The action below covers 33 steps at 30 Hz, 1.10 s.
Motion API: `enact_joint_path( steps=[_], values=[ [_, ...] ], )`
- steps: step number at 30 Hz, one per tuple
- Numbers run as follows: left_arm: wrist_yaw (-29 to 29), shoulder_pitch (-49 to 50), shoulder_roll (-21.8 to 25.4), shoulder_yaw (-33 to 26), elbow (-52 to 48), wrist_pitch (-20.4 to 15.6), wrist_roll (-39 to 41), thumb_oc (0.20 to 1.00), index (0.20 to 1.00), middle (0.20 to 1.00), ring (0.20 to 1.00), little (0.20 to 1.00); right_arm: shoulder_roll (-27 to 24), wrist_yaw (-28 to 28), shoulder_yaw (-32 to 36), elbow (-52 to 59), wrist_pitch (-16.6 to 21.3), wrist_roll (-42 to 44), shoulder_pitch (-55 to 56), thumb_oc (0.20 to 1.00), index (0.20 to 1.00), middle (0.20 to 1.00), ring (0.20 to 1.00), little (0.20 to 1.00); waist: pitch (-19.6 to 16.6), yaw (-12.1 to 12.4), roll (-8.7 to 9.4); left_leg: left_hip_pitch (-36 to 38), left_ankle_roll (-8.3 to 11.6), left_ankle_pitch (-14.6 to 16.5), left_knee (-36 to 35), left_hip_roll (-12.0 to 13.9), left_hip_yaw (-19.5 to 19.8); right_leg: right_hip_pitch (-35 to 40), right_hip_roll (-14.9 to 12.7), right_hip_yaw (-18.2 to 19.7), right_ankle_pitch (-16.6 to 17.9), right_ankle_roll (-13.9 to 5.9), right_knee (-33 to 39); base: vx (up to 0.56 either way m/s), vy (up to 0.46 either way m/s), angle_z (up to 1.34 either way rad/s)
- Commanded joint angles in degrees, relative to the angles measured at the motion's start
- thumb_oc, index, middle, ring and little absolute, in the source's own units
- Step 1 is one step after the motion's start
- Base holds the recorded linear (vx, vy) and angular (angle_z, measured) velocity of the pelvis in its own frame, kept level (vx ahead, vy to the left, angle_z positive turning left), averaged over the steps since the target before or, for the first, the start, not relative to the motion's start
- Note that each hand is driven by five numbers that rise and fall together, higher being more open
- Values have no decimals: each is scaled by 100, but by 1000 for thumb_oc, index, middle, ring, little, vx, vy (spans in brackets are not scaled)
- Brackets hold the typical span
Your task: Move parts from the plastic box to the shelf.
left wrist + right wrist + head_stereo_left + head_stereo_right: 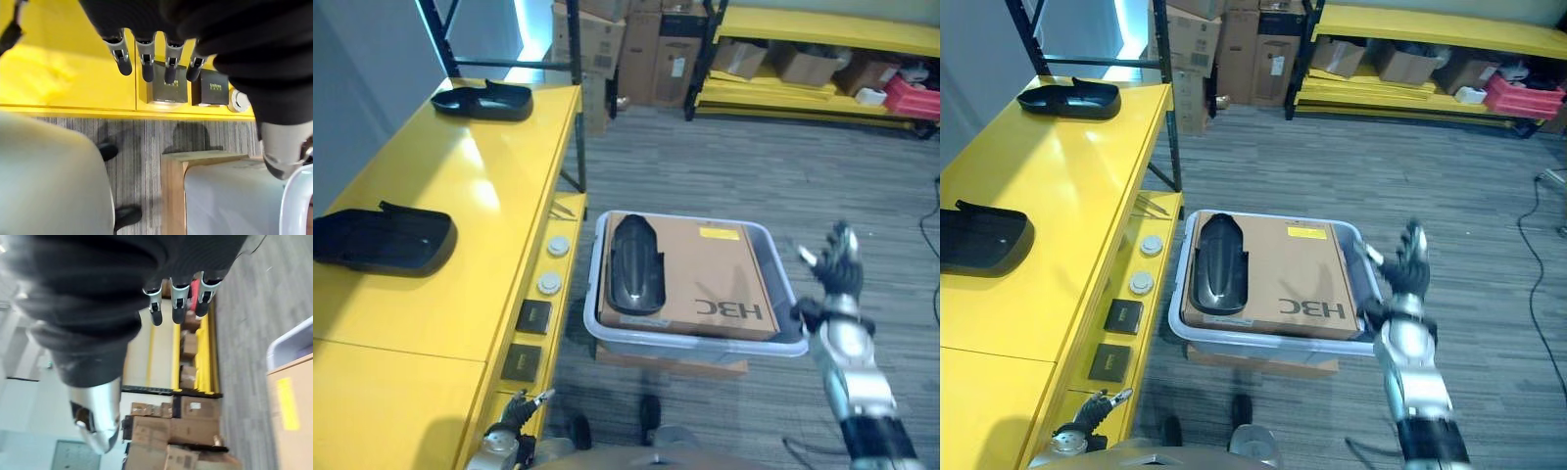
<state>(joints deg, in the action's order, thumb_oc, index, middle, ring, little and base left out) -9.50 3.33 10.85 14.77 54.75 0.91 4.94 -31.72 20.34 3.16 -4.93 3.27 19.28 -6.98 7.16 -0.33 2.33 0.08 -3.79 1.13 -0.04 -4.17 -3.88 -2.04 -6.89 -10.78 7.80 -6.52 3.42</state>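
Observation:
A pale plastic box [695, 345] stands on the floor beside the yellow shelf [460, 196]. Inside it lies a brown cardboard carton [715, 279], and one long black part [636, 262] rests on the carton's left side. Two more black parts lie on the shelf, one far [481, 99] and one near [382, 240]. My right hand [837, 264] is raised just right of the box, open with fingers spread and nothing in it; the right wrist view shows its straight fingers [178, 301]. Low by the shelf's front face, my left hand [514, 413] is open and holds nothing, its fingers [146, 63] straight.
The box rests on a low wooden stand [671, 362]. Round white objects and small black boxes lie on the shelf's lower level. A black post [576, 98] rises at the shelf's far corner. Cardboard boxes [636, 39] and yellow racks [822, 59] stand at the back across open grey floor.

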Motion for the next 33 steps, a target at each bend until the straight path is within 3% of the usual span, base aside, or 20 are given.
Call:
enact_joint_path(
  steps=[1, 5, 11, 15, 20, 27, 33],
  values=[
    [-324, 330, 750, 284, 317, 165, -574, 1000, 1000, 1000, 1000, 1000, -60, 22, -444, -725, -509, -225, -289, 1000, 1000, 1000, 1000, 1000, 166, 477, -206, 12, 245, -45, -177, 350, 97, 15, -63, -56, -328, -296, -229, 54, 6, 46],
    [-514, 338, 697, 467, 765, 8, -831, 1000, 1000, 1000, 1000, 1000, 167, 329, -1050, -1515, -851, -155, -828, 1000, 1000, 1000, 1000, 1000, 159, 819, -212, -59, 269, -106, -208, 351, 228, 70, -88, -254, -344, -273, -201, 27, -4, 42],
    [-430, 209, 664, 677, 1196, -105, -757, 1000, 1000, 1000, 1000, 1000, 395, 1061, -1436, -3461, -551, 131, -1437, 1000, 1000, 1000, 1000, 1000, 292, 1257, -308, -355, 339, -208, -162, 335, 445, 47, -152, -572, -344, -261, -187, -36, 18, 40],
    [-376, 228, 694, 629, 1238, -130, -605, 1000, 1000, 1000, 1000, 1000, 305, 1255, -1444, -3427, -698, -28, -1451, 1000, 1000, 1000, 1000, 1000, 367, 1299, -304, -441, 359, -218, -108, 314, 515, 32, -159, -609, -360, -255, -214, -11, 20, 17],
    [-293, 259, 802, 448, 1184, -111, -402, 1000, 1000, 1000, 1000, 1000, 130, 1001, -1448, -3477, -899, -202, -1369, 1000, 1000, 1000, 1000, 1000, 447, 1357, -245, -540, 361, -200, -24, 294, 560, 17, -149, -639, -390, -258, -251, 19, 25, 8],
    [-238, 153, 865, 484, 1222, -151, -368, 1000, 1000, 1000, 1000, 1000, 255, 995, -1744, -3725, -1018, -100, -1718, 1000, 1000, 1000, 1000, 1000, 585, 1469, -206, -728, 362, -211, 69, 246, 650, -49, -152, -673, -387, -242, -253, -27, 21, 8],
    [-247, 56, 890, 561, 1203, -197, -283, 1000, 1000, 1000, 1000, 1000, 341, 1159, -2028, -3974, -1393, -299, -1913, 1000, 1000, 1000, 1000, 1000, 734, 1545, -138, -912, 361, -212, 159, 216, 710, -125, -136, -702, -387, -235, -274, -43, 2, 6]
  ],
)
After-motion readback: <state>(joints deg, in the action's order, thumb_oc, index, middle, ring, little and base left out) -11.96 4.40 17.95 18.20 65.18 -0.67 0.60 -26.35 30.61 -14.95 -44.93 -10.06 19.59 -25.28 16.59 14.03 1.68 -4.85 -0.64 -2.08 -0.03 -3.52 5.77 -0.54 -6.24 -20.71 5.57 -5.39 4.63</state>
